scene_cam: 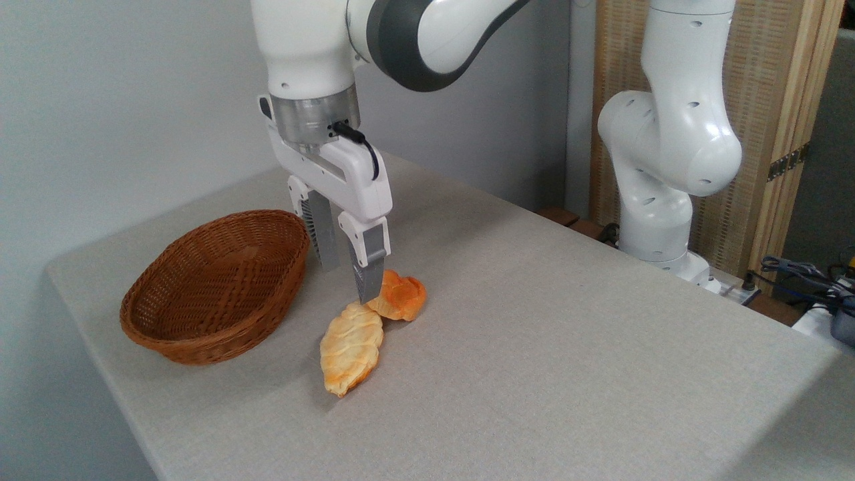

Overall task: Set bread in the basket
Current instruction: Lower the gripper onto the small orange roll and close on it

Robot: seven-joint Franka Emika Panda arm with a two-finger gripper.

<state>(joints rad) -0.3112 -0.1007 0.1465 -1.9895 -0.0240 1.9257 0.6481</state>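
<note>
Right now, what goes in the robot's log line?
pincer: open, low beside bun | bun: on table, touching pale loaf | basket: empty | step: grasp not done

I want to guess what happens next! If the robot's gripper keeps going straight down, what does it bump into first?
Probably the pale loaf. The gripper points down with its fingers open, just above the table. The nearer one hangs at the bun's left edge, close to the pale loaf. Depth is hard to judge from this single view.

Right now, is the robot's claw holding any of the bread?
No, nothing is held. The gripper is open, its fingers hanging to the left of the orange bun, which lies on the table beside the yellow loaf.
</note>
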